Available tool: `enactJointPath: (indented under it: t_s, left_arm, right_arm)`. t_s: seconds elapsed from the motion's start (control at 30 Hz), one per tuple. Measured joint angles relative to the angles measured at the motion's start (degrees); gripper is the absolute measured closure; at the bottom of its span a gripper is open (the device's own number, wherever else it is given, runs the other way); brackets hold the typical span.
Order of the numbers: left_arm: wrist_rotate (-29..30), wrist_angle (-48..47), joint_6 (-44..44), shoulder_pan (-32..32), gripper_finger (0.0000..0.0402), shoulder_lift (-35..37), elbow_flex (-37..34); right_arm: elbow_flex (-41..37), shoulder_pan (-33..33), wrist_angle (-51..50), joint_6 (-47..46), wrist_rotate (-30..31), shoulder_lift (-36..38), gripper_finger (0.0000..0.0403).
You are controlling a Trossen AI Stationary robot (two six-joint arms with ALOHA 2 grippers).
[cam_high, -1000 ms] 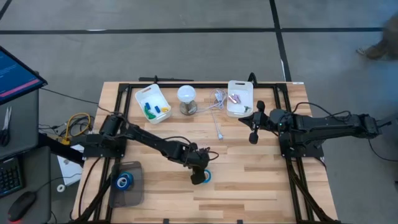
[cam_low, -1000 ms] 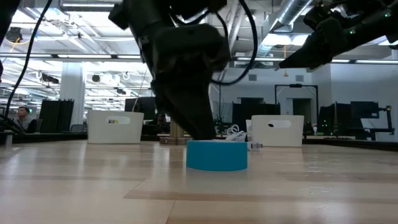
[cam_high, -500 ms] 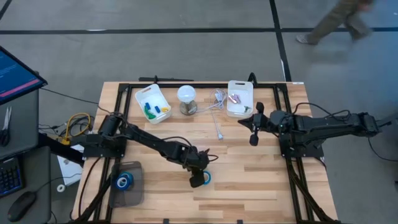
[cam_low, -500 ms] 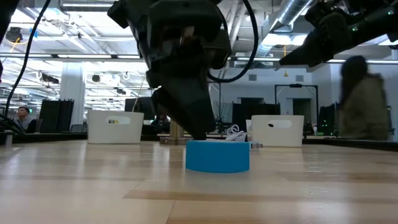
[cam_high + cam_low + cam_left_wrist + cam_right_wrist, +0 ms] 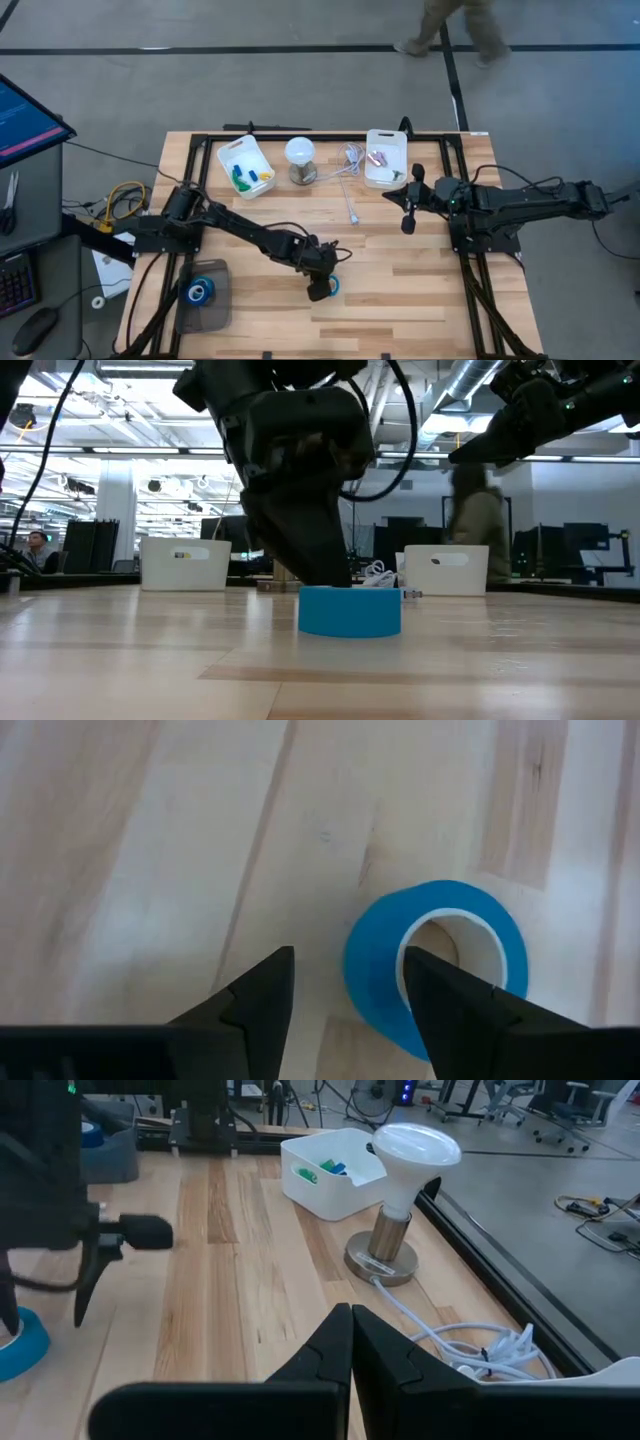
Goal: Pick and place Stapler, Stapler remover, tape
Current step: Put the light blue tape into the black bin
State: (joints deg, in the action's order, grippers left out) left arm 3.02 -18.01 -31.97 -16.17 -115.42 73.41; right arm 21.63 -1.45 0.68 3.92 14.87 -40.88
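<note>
A blue tape roll (image 5: 331, 285) lies flat on the wooden table near its middle, hole up (image 5: 455, 935). My left gripper (image 5: 320, 288) points down at it, open; in the left wrist view one finger (image 5: 450, 1005) stands over the hole and the other (image 5: 262, 995) outside the ring. A second blue roll (image 5: 197, 291) lies in the grey tray (image 5: 215, 310). My right gripper (image 5: 408, 210) hangs shut above the table beside the right white bin (image 5: 386, 158). I cannot make out a stapler or a stapler remover. My left gripper comes at the roll from above with the ring's wall (image 5: 372, 970) between its open fingers. One fingertip (image 5: 412, 960) lies at the wall's inner edge; whether it touches cannot be told. The roll rests flat on the table (image 5: 350, 610).
Along the far edge stand a white bin with green, blue and yellow items (image 5: 245, 165), a lamp with a white head (image 5: 301, 155), a white cable (image 5: 350, 195) and the right bin. The black frame (image 5: 455, 190) runs around the table. A person walks on the floor beyond (image 5: 450, 25).
My left gripper has stayed at the tape roll, shifting only slightly toward the near edge. A person has walked past beyond the table's far edge, from right toward the left.
</note>
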Motion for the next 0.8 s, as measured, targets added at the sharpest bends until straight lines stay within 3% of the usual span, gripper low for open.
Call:
enactJointPath:
  t_s: [0.3,0.4,0.57,0.8]
  left_arm:
    - [-1.84,1.55,0.11,0.14,0.0231,-1.81,0.09]
    - [-1.76,1.71,0.12,0.12,0.0268,-1.81,0.09]
    - [-0.61,1.62,0.29,0.11,0.0372,-1.65,0.09]
    - [1.78,0.58,3.73,0.38,0.038,-0.95,-0.09]
  right_arm:
    - [0.02,0.0,0.25,-0.13,0.0,0.0,0.0403]
    - [0.0,0.0,0.22,-0.11,0.0,0.0,0.0403]
    - [0.0,0.0,0.24,-0.11,0.0,0.0,0.0403]
    - [0.0,0.0,0.22,-0.09,0.0,0.0,0.0403]
